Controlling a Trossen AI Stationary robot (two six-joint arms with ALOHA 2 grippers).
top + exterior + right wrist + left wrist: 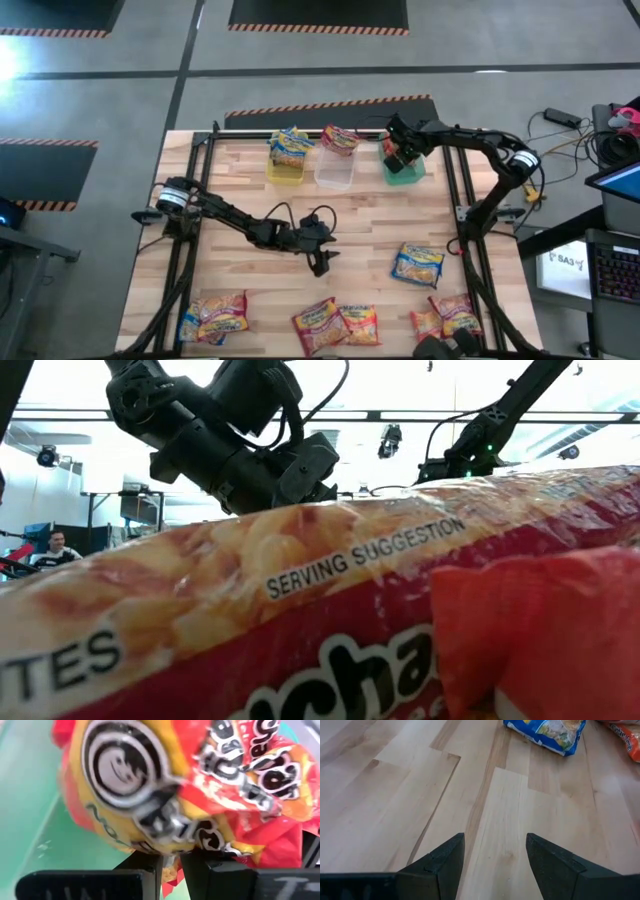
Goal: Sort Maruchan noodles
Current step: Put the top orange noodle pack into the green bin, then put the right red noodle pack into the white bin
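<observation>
Right gripper (pixel 398 152) was clamped on one orange-red noodle packet (pixel 190 785), hanging directly above the green bin (pixel 405 172), so release lay straight below. Left gripper (pixel 320 262) stood open, empty, mid-table; the blue packet (pixel 418 265) lay toward its right. Bins: three. Loose packets on the table: roughly nine.

Packets (pixel 418 264) glossy plastic; table (pixel 370 225) smooth pale wood; green bin (pixel 404 173) translucent plastic.

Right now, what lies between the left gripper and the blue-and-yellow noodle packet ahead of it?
Only bare wooden tabletop separates the open left gripper from the blue-and-yellow glossy plastic noodle packet; the left wrist view shows it, and the high view agrees.
</observation>
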